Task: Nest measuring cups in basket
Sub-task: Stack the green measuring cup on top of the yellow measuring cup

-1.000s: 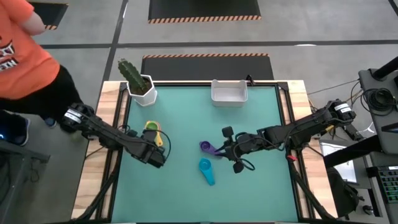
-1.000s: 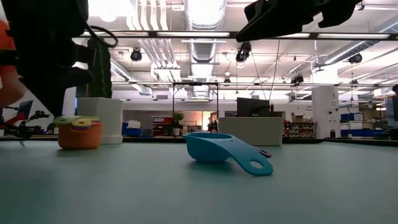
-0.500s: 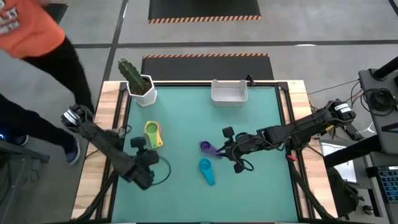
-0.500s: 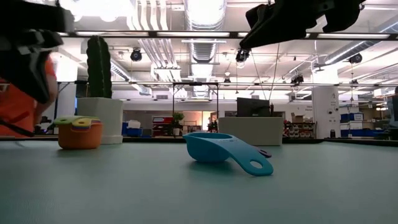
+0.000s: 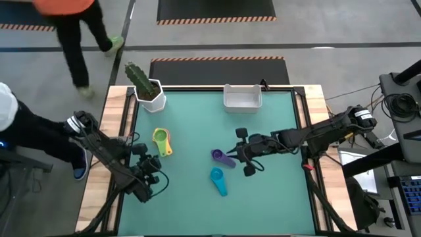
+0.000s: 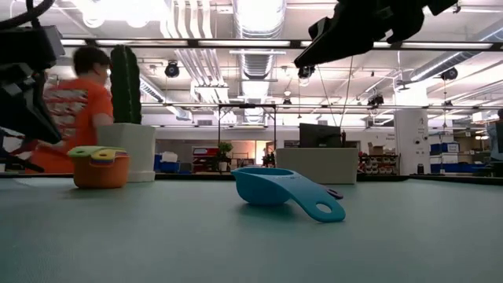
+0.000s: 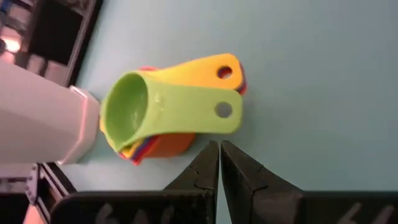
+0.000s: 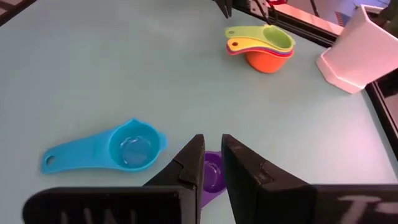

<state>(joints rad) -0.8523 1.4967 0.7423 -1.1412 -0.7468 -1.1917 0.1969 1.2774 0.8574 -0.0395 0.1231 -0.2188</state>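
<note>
Right gripper [image 8: 211, 155] nearly closed, empty, above purple cup [image 8: 211, 174]; left gripper [image 7: 219, 158] closed.

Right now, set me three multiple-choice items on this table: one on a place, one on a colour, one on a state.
1. The purple cup lies:
A. in the basket
B. beside the right tool
C. on the stack

2. The topmost cup of the nested stack is:
A. green
B. blue
C. purple

3. The white basket is:
A. full
B. tipped over
C. empty

Key: B, the high view shows it by the right tool; A, the left wrist view shows green on top; C, only its bare white floor shows.
</note>
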